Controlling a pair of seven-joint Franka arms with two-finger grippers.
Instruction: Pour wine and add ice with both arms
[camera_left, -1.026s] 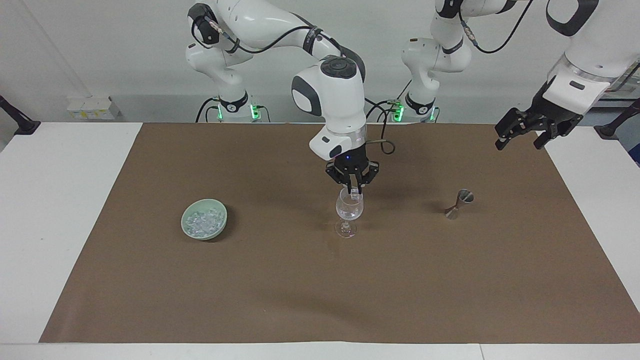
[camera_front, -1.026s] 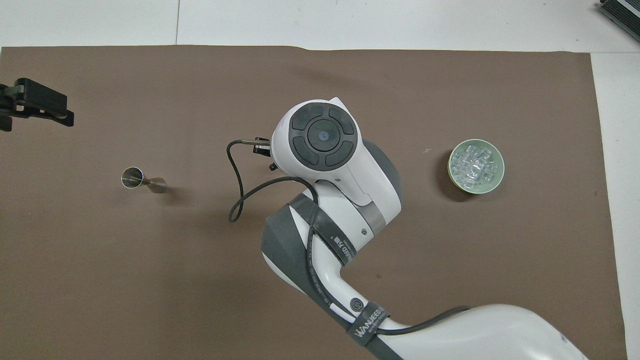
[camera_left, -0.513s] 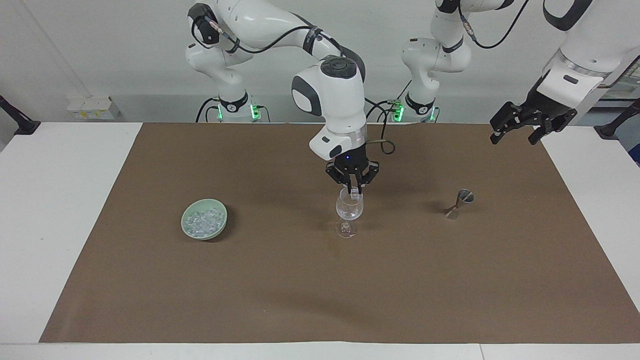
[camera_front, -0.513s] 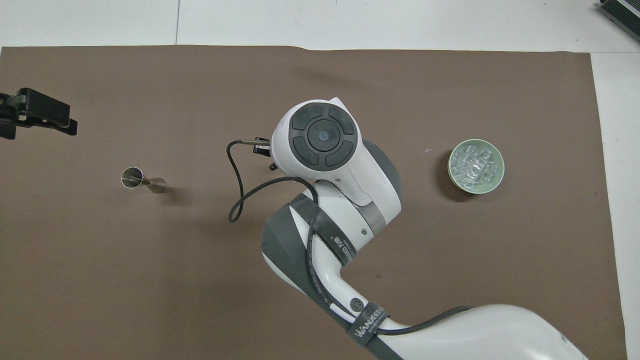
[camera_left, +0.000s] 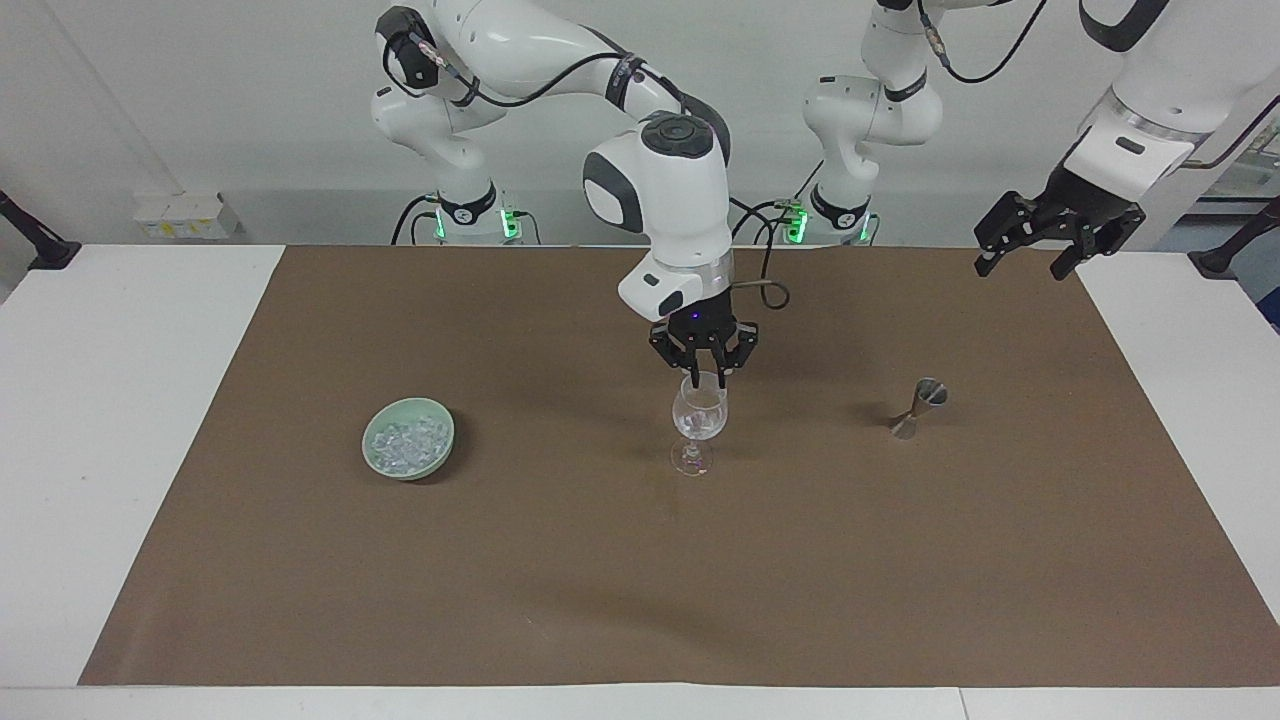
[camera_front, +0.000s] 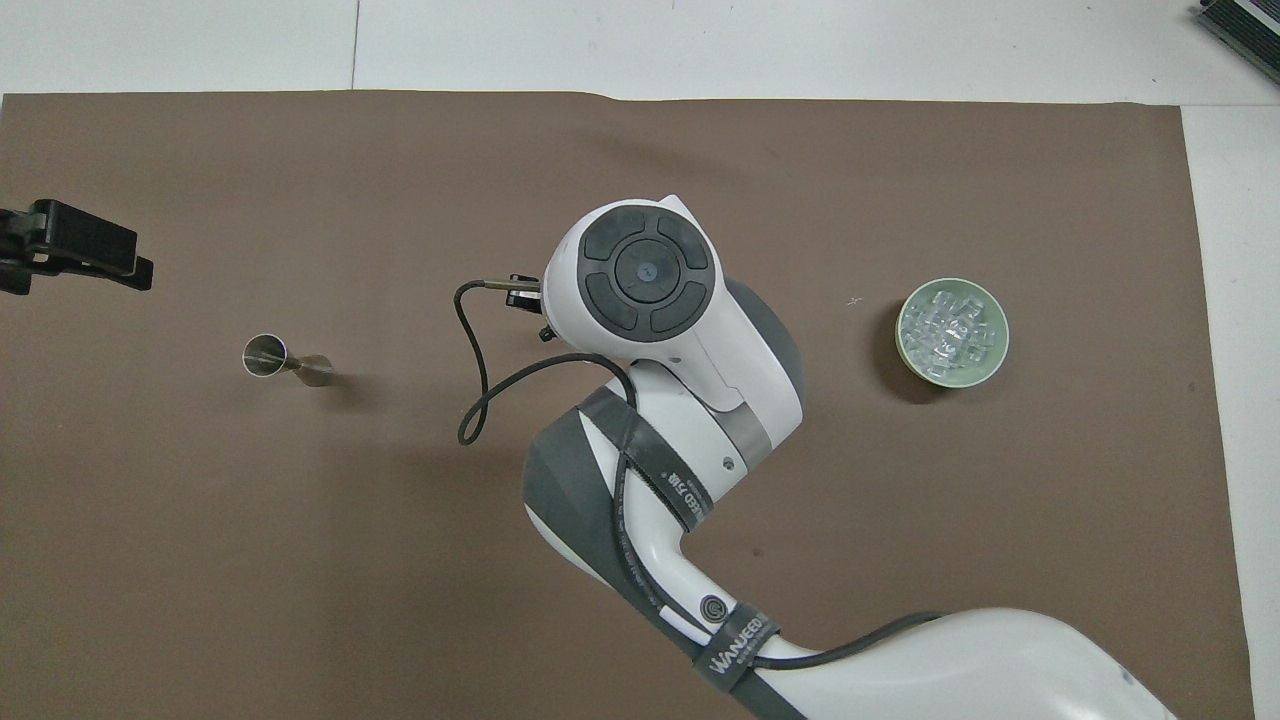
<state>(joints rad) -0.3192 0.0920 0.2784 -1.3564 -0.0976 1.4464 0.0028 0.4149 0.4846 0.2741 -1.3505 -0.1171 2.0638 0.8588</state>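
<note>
Ice (camera_left: 407, 441): small clear-whitish cubes heaped in a green bowl (camera_left: 440, 455), at 9 o'clock from the glass (camera_left: 698, 424). Right end effector (camera_left: 704, 378) over the glass, grip state indeterminate. Left end effector (camera_left: 1030, 262) open, raised.

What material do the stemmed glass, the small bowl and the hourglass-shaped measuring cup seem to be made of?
Stemmed glass: looks like clear glass; the brown mat shows through it.
Bowl: probably glazed ceramic, perhaps plastic; pale green and smooth.
Measuring cup: seems to be metal; grey with a dull shine.
</note>
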